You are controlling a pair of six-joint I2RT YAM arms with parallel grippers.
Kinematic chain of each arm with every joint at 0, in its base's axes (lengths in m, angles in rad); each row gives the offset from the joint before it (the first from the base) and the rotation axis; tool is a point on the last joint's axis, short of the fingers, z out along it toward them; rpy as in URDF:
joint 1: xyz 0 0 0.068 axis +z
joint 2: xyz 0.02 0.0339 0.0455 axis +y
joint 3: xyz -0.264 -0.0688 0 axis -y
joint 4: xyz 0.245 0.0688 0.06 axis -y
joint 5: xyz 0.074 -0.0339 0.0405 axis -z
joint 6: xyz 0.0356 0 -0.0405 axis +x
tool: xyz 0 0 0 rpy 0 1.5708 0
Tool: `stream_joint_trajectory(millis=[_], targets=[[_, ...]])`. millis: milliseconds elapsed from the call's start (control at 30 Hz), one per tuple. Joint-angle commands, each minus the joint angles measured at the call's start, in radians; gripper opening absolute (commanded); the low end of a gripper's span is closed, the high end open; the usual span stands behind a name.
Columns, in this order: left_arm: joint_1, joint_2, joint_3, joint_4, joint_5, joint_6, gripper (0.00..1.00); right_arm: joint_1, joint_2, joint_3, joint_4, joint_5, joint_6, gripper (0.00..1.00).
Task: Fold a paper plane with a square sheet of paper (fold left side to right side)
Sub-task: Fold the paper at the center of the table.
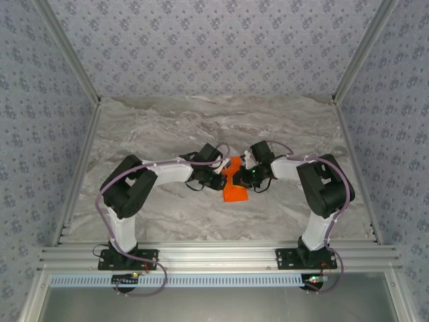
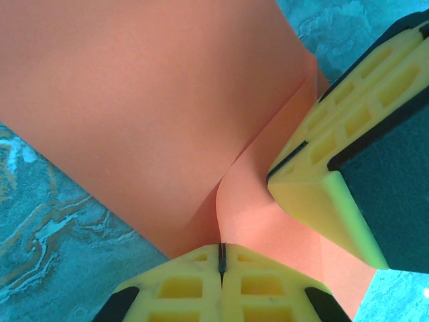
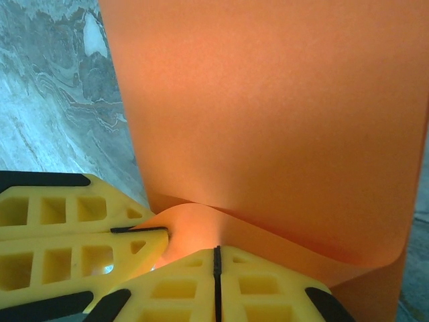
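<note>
Plain orange paper (image 1: 234, 186), yellow-black hands (image 2: 221, 265), grey-veined marble table (image 1: 167, 127).

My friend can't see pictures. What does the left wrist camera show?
A bright orange sheet of paper is pinched by the yellow left gripper at the bottom and the yellow right gripper at the right, both shut on it. The paper curves into a fold between them, above a marbled table.

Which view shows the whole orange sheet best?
Top external: the square sheet of paper shows nearly its full outline there, though small. The wrist views give cropped close-ups of its curved surface, pinched in the shut left pincer and right pincer.
</note>
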Motion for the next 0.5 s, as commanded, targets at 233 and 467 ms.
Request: stream_joint_trajectory(millis=[233, 467], targets=[[-0.006, -0.093, 0.027, -0.073, -0.028, -0.010, 0.18, -0.001, 0.045, -0.003, -0.099, 0.070, -0.026, 0.07], [-0.007, -0.208, -0.015, -0.092, 0.021, -0.025, 0.23, -0.002, 0.046, 0.006, -0.101, 0.067, -0.023, 0.07]])
